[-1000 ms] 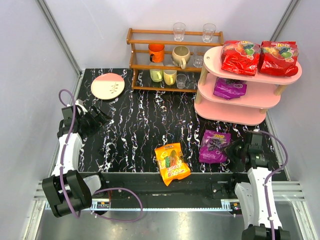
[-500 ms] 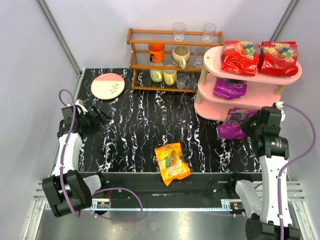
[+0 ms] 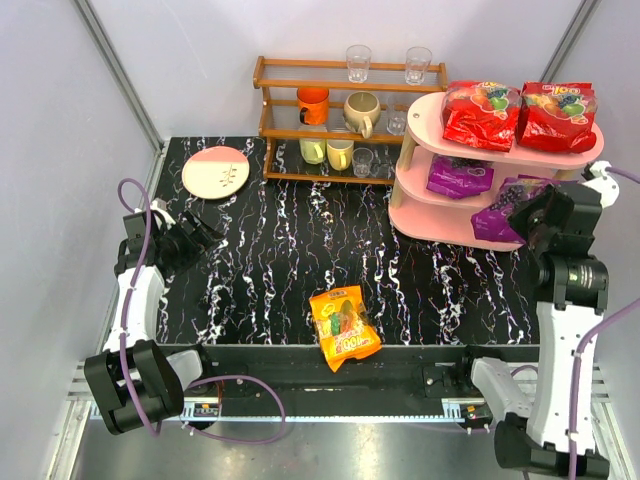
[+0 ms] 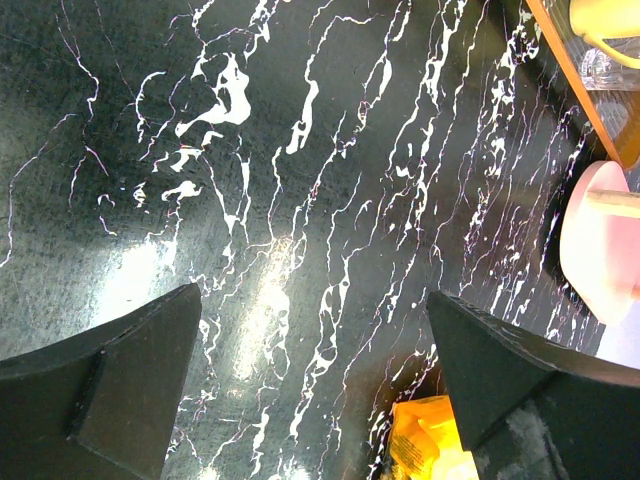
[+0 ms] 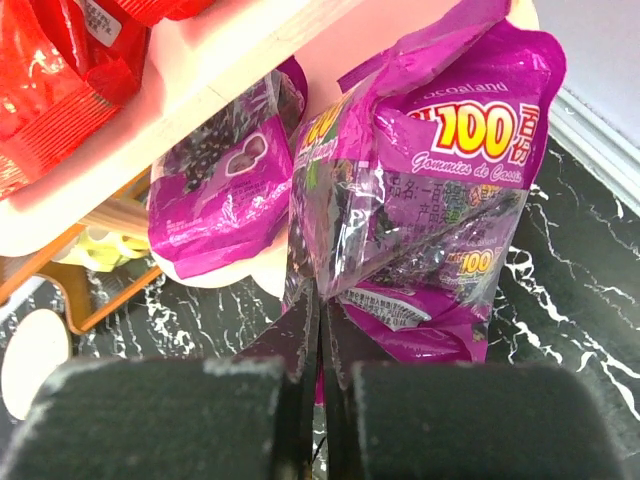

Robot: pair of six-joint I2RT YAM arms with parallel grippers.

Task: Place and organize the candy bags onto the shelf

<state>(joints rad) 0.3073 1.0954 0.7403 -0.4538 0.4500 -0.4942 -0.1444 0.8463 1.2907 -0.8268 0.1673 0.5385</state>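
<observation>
**Right fingers**: pressed together on the side of a purple candy bag. The bag hangs creased and folded just ahead of them, clear of the tabletop and at the open side of the pink shelf.

**Ahead and to their left:** a second purple bag lies on the middle board. A red bag and another red bag rest on the top board above.

**Left fingers**: spread wide, holding nothing, over bare tabletop. An orange bag lies on the tabletop well off to their right.

**Step in hand (judged):** setting the held bag on the middle board beside its purple twin.
- Keep it below the top board's rim and clear of the wooden post.
- Move it inward until its body lies over the board rather than the edge.
- Lower it onto the board before parting the fingers.
- With only one side pinched, the loose body may swing or sag.

**Materials:**
- Bags: glossy, crinkled film with shifting lumpy contents, and likely slippery.
- Boards: smooth, matt, oval, with rounded edges.
- Tabletop: black, white-veined, reflective.
</observation>
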